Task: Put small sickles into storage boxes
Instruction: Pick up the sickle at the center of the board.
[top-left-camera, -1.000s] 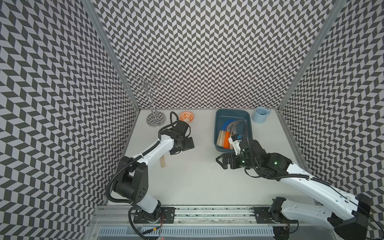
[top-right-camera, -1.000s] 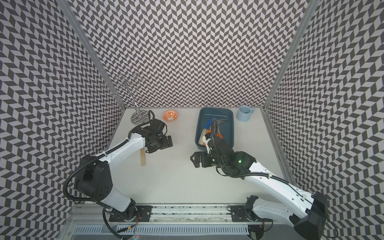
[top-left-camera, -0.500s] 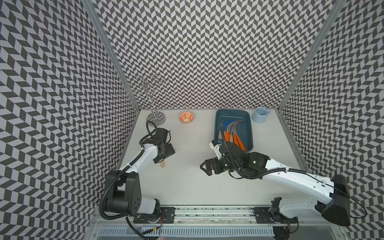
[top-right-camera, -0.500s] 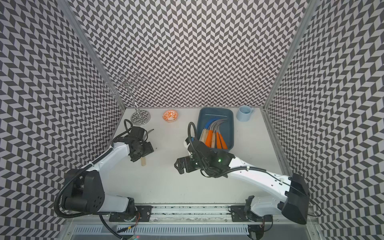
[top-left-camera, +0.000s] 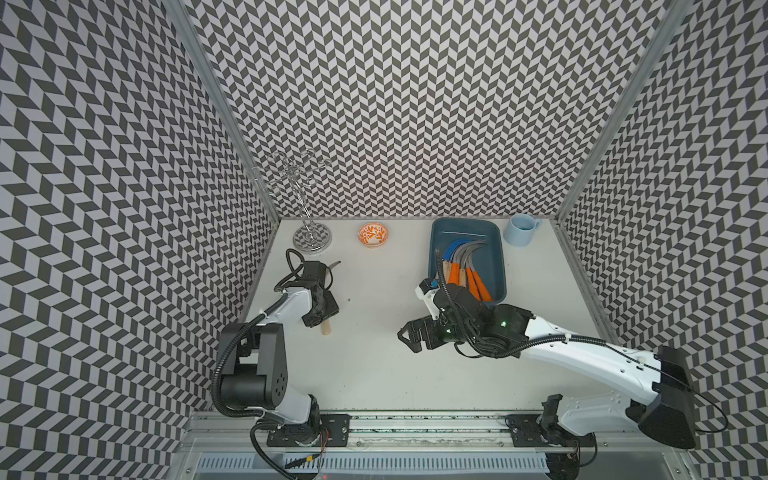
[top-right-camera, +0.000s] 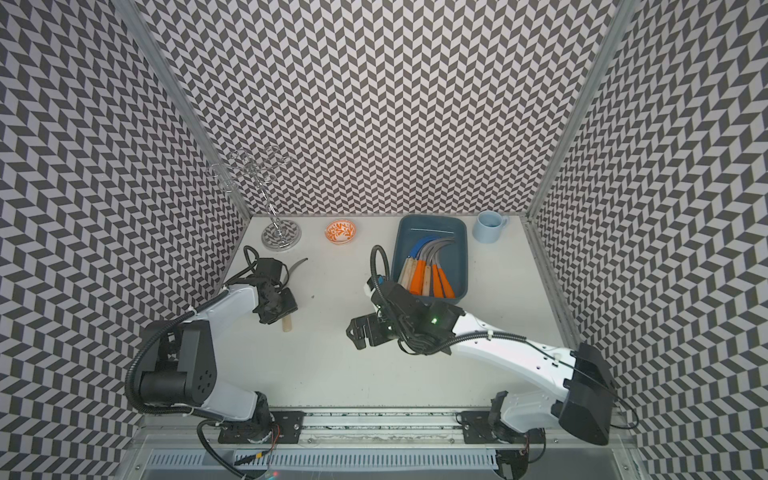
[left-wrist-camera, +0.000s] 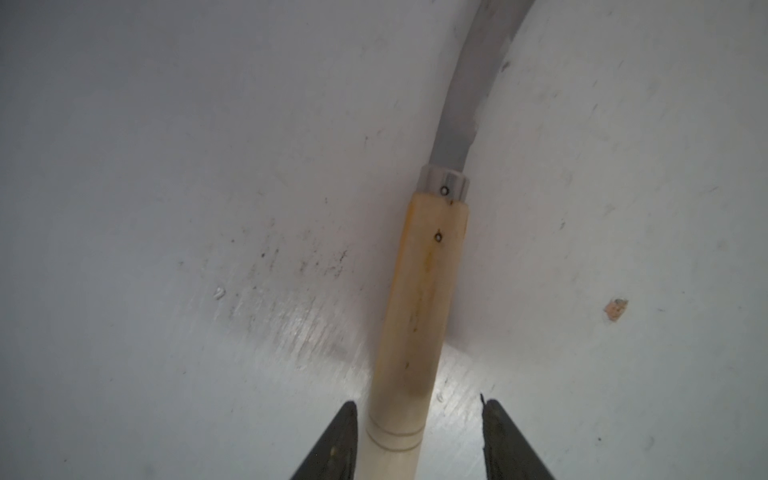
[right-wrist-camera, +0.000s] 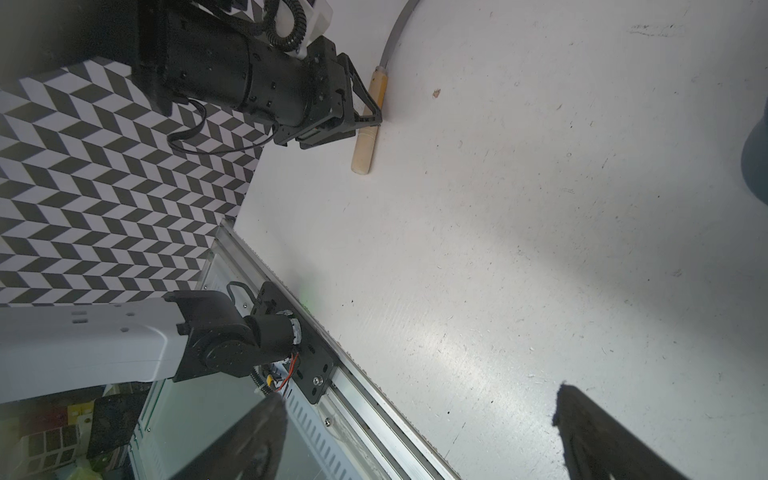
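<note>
**Left gripper straddling a sickle on the table**

Left of centre in both top views, a small sickle (left-wrist-camera: 419, 311) lies flat on the white table (top-left-camera: 374, 365). The left gripper (top-left-camera: 321, 319) straddles its pale wooden handle, fingers spread, one clear of the wood. Right of centre, the right gripper (top-left-camera: 409, 340) hovers empty, fingers wide apart. Upper right, the teal storage box (top-left-camera: 465, 232) holds several sickles (top-left-camera: 463, 266).

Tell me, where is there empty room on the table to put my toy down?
Biggest bare patch: mid-table, between the left gripper over the wooden-handled sickle and the right gripper. Also bare between the bowl and the tray. Crowded: inside the tray, packed with sickles.
</note>
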